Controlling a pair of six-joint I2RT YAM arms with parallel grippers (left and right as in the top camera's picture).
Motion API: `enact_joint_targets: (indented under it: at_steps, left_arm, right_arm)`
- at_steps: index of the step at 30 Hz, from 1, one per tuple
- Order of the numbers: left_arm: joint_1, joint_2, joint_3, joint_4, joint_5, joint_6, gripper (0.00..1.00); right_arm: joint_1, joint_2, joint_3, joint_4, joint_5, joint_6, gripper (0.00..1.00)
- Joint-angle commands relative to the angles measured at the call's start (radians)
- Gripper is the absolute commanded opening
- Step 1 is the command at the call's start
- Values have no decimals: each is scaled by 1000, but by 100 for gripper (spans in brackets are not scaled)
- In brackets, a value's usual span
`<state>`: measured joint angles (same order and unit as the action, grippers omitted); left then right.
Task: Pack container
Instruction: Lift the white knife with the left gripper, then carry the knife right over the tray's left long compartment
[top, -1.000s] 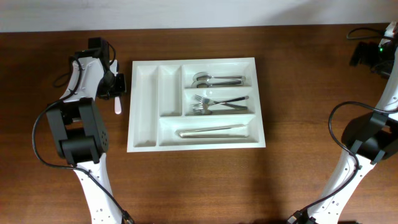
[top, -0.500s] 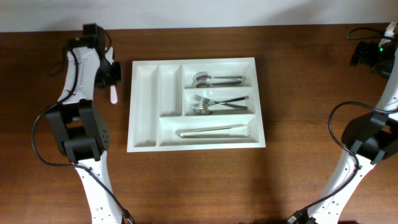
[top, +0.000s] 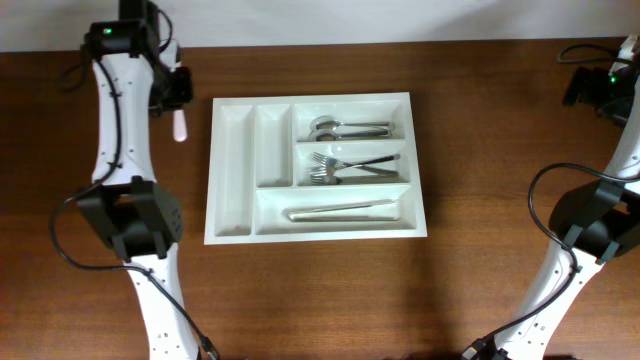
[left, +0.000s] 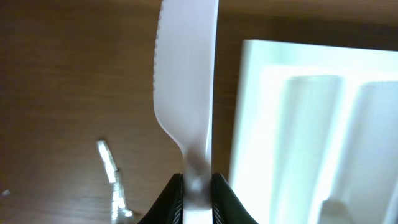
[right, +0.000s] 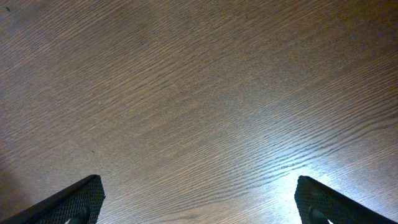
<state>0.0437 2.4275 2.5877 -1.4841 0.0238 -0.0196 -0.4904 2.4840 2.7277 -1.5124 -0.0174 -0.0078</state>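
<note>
1. Left gripper (left: 198, 190) is closed tight on the handle of a white plastic knife (left: 186, 74), just left of the container's top-left corner.
2. Container (top: 230, 170) sits mid-table; its two narrow compartments are bare.
3. Right gripper (right: 199, 200) is spread wide, holding nothing.

Narrow table (top: 196, 140) gap btw knife (top: 180, 127), container (top: 210, 170)

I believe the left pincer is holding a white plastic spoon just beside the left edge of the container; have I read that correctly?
Not quite: the left pincer is holding a white plastic knife, not a spoon. The left wrist view shows its flat blade with a serrated edge. It is indeed just beside the left edge of the container.
</note>
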Motion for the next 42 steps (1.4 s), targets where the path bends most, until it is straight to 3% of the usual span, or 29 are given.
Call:
enact_joint_targets:
  at_steps: [1, 16, 32, 42]
  left_arm:
    - [-67, 2, 28, -14, 43, 4, 14]
    - [-280, 2, 27, -28, 40, -278, 14]
    - [-315, 12, -75, -16, -6, -323, 15]
    - [-325, 13, -167, 13, -21, -271, 15]
  right_arm:
    - [-7, -39, -5, 2, -1, 2, 99]
    - [-7, -39, -5, 2, -1, 2, 99]
    - [-8, -39, -5, 2, -1, 2, 99]
    - [-8, -39, -5, 2, -1, 2, 99]
